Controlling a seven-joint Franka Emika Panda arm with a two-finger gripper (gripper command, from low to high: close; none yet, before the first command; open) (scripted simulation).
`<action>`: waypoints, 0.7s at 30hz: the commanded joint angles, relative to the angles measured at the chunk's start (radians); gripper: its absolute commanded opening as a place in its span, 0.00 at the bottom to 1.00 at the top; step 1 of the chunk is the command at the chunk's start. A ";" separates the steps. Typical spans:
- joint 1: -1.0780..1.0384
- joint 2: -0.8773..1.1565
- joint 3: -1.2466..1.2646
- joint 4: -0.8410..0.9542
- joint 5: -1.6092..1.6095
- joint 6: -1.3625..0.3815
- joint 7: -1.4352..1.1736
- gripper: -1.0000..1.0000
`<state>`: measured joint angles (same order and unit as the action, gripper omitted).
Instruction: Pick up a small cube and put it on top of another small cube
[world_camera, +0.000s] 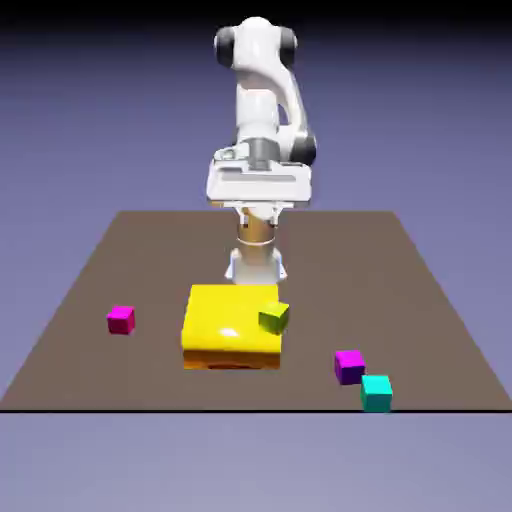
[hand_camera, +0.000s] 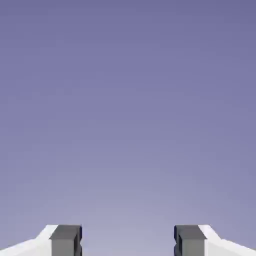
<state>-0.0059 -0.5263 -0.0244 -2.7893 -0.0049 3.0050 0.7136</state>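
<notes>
The small pink-magenta cube (world_camera: 121, 319) lies on the brown table (world_camera: 420, 300) toward the exterior view's left. The other small cube, olive-green (world_camera: 274, 317), sits turned at an angle at the right edge of the big yellow block (world_camera: 225, 322); I cannot tell whether it rests on the block or against it. My gripper (world_camera: 258, 190) hangs high above the table's far side, well away from both cubes. In the hand view the gripper (hand_camera: 128, 242) is open, its grey fingertips (hand_camera: 65, 240) wide apart with only the backdrop between them.
A darker purple cube (world_camera: 349, 366) and a teal cube (world_camera: 376, 392) lie close together near the table's front edge on the exterior view's right. The yellow block stands in the middle, just in front of the robot's base (world_camera: 256, 265).
</notes>
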 joint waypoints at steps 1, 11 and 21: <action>-0.015 0.036 -0.020 0.017 -0.004 -0.027 -0.023 0.50; -0.163 0.399 -0.222 0.189 -0.045 -0.292 -0.250 0.50; -0.311 0.761 -0.425 0.361 -0.086 -0.557 -0.478 0.50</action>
<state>-0.3165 0.2348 -0.4490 -2.4286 -0.0908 2.4480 0.2361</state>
